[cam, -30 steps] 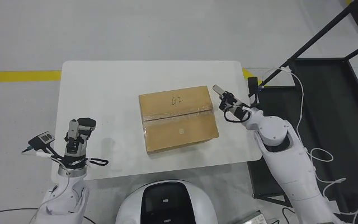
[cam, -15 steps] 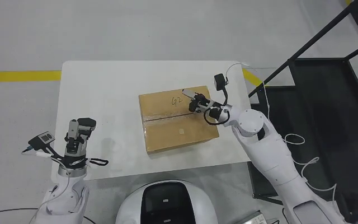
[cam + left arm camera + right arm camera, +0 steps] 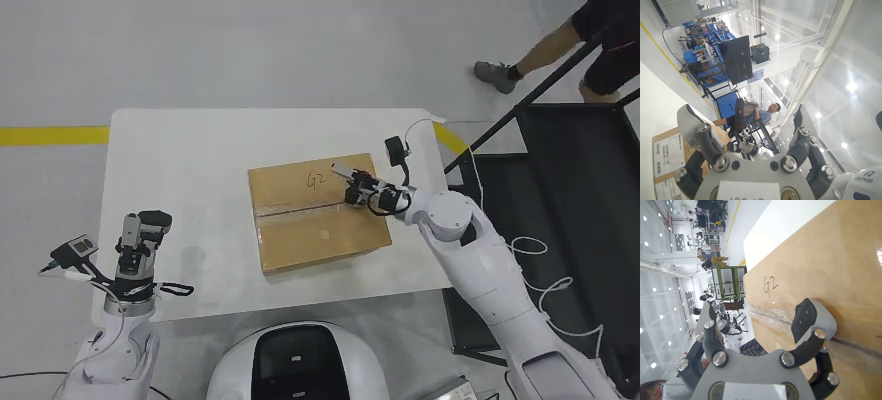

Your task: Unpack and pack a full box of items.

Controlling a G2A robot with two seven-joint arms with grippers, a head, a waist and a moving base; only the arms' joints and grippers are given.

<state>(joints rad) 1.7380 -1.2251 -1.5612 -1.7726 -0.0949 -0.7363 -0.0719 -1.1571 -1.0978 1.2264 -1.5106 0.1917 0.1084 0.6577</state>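
Observation:
A closed cardboard box, taped along its centre seam and marked with handwriting, sits mid-table. My right gripper is over the box's far right part, open. In the right wrist view the right gripper straddles the taped seam, one ribbed pad close to the box top. My left gripper stands near the table's front left corner, pointing upward, open and holding nothing. The left wrist view shows the left gripper with spread fingers and the labelled side of the box beyond.
The white table has bare surface on all sides of the box. A black metal rack stands against the table's right edge. A cable trails from the right arm toward it.
My right gripper has swung left from beside the box's right edge to above its top near the seam. The left arm has not moved.

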